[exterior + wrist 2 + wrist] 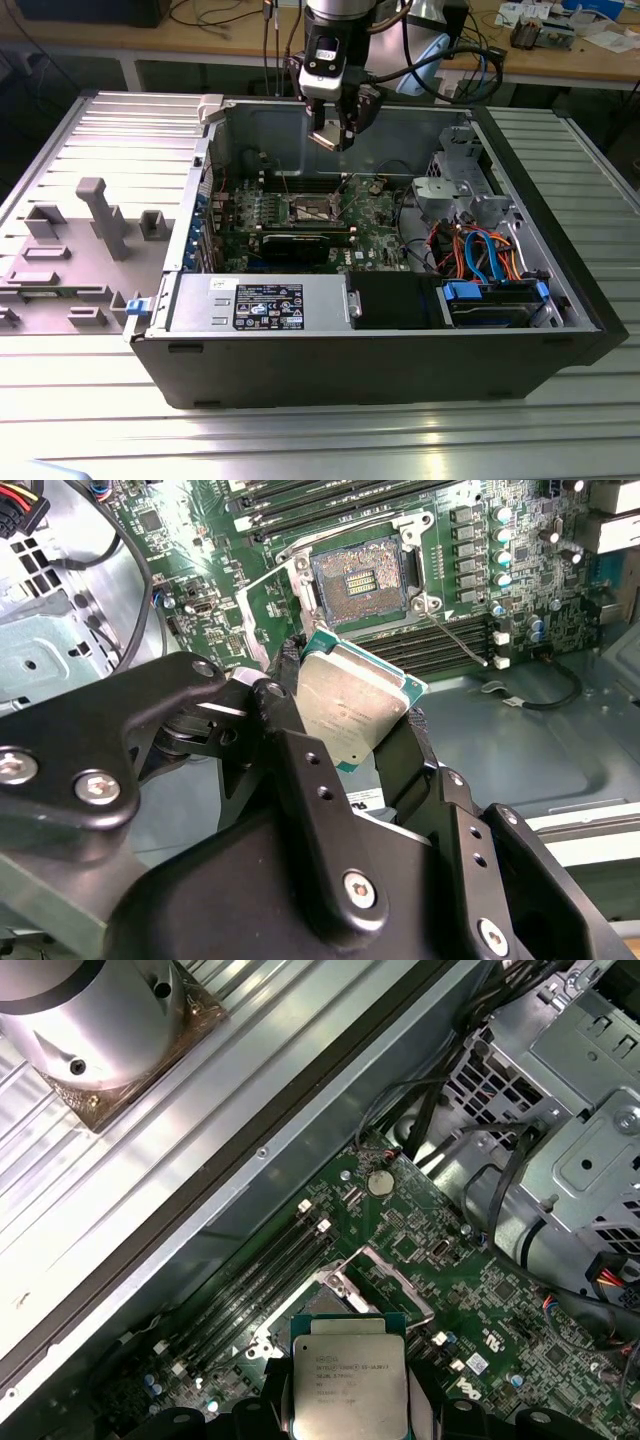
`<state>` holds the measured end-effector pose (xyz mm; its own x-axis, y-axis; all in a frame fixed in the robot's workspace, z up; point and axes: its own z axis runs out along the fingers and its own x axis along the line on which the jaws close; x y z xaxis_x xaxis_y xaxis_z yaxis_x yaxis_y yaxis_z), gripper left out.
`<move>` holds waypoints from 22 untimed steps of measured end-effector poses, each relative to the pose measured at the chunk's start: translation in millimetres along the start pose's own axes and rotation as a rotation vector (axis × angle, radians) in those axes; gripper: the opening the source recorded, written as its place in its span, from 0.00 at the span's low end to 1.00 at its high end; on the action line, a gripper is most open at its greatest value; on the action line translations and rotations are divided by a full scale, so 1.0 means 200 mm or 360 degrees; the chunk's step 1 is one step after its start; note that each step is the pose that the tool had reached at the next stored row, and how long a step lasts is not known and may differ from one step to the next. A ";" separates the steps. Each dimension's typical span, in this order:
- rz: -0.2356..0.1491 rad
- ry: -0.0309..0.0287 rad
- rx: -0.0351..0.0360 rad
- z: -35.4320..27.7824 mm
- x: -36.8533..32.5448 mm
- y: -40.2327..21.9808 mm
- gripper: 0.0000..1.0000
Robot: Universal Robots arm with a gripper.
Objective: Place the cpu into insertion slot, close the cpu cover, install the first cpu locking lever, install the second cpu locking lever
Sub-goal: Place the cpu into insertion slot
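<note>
Gripper (333, 135) at upper centre of the exterior view, fingers clamped on the edges of the cpu (352, 708), chip held above the open computer case (350, 370), insertion slot (362, 578) uncovered below, mid-frame, on the green motherboard (200, 570)

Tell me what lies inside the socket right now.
The socket holds only its bare contact field in the second wrist view. The chip is clamped in the gripper above the board, and in the first wrist view hides part of the socket.
</note>
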<state>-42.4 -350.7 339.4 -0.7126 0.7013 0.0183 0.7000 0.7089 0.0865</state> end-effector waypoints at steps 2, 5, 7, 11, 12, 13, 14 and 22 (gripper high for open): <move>0.0003 -0.00004 0.0000 0.000 0.000 0.000 0.55; 0.0008 -0.00008 0.0000 0.001 0.000 0.000 0.55; 0.0011 -0.00010 0.0000 0.001 0.000 0.000 0.55; 0.0016 -0.00015 0.0000 0.002 0.000 0.000 0.55; 0.0017 -0.00015 0.0000 0.002 0.000 0.000 0.55; 0.0019 -0.00017 0.0000 0.002 0.000 0.000 0.55; 0.0021 -0.00019 0.0000 0.002 0.000 0.000 0.55; 0.0032 -0.00029 -0.0001 0.003 0.000 0.000 0.55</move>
<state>-42.4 -350.7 338.9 -0.6984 0.7155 0.0182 0.7140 0.6948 0.0865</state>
